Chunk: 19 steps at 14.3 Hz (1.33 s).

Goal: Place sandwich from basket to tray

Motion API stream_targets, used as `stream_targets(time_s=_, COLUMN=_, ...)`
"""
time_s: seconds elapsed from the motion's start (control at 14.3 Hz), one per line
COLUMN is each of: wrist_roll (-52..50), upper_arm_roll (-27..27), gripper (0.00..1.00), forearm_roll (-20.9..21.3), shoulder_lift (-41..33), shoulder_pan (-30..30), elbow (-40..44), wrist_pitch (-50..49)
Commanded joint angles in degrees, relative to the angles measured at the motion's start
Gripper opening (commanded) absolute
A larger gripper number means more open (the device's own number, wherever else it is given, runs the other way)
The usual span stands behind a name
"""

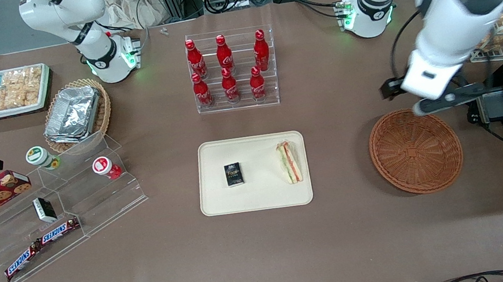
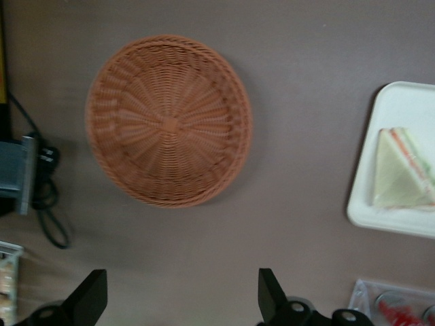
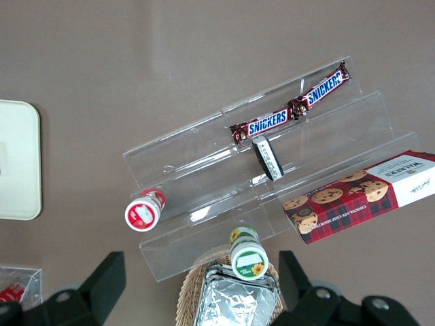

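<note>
Now sandwich (image 1: 289,162) on tray (image 1: 259,199); claw (image 2: 178,300) spread.

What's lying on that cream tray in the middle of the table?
On the tray lie the wrapped sandwich near one end and a small dark box. What is under them cannot be seen. The gripper, fingers open, hangs above the empty basket.

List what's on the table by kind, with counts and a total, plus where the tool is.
Red cola bottles: 6
Snickers bars: 2
Wicker baskets: 2
Lidded cups: 2
Wrapped triangular sandwich on cream tray: 1
Total: 13
Tool open, above brown table.
</note>
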Motion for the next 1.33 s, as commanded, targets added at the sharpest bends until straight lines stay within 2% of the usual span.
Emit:
stream_targets(time_s=0.0, wrist_roll=12.45, upper_arm_roll=-0.44, gripper=1.00, forearm_roll=-5.77, shoulder_lift=-4.28, shoulder_pan=9.15, elbow=-2.46, wrist_pitch=-0.90)
stream_targets(time_s=0.14, wrist_roll=16.78, upper_arm_roll=-0.09, gripper=1.00, forearm_roll=-5.96, shoulder_lift=-5.26, shoulder_pan=11.10, elbow=-3.00, wrist_pitch=-1.16)
stream_targets(time_s=0.42, wrist_roll=16.71, upper_arm_roll=-0.26, gripper=1.00, forearm_roll=-5.87, shoulder_lift=-5.09, shoulder_pan=10.85, elbow=-3.00, wrist_pitch=-1.08)
stream_targets(time_s=0.63, wrist_roll=15.74, upper_arm_roll=-0.09, gripper=1.00, forearm_roll=-5.52, shoulder_lift=-4.91, shoulder_pan=7.79, elbow=-3.87, wrist_pitch=-0.11)
stream_targets(time_s=0.7, wrist_roll=15.74, upper_arm_roll=3.40, gripper=1.00, forearm_roll=-5.61, shoulder_lift=-5.69, shoulder_pan=3.51, elbow=-5.53, wrist_pitch=0.06)
stream_targets(time_s=0.77, wrist_roll=15.74, upper_arm_roll=11.00, gripper=1.00, forearm_roll=-5.43, shoulder_lift=-6.75, shoulder_pan=-3.58, elbow=-7.29, wrist_pitch=1.54)
stream_targets(time_s=0.84, wrist_roll=15.92, upper_arm_roll=16.12, gripper=1.00, forearm_roll=-5.26, shoulder_lift=-7.37, shoulder_pan=-8.27, elbow=-8.61, wrist_pitch=2.60)
stream_targets(time_s=0.91, wrist_roll=16.61, upper_arm_roll=16.78, gripper=1.00, forearm_roll=-5.17, shoulder_lift=-7.20, shoulder_pan=-8.58, elbow=-8.45, wrist_pitch=2.35)
stream_targets(time_s=1.05, wrist_roll=16.36, upper_arm_roll=16.62, gripper=1.00, forearm_roll=-5.25, shoulder_lift=-4.41, shoulder_pan=-8.67, elbow=-4.34, wrist_pitch=-0.01)
stream_targets(time_s=1.26, wrist_roll=17.94, upper_arm_roll=15.92, gripper=1.00, forearm_roll=-3.77, shoulder_lift=5.43, shoulder_pan=-9.19, elbow=10.75, wrist_pitch=-12.91)
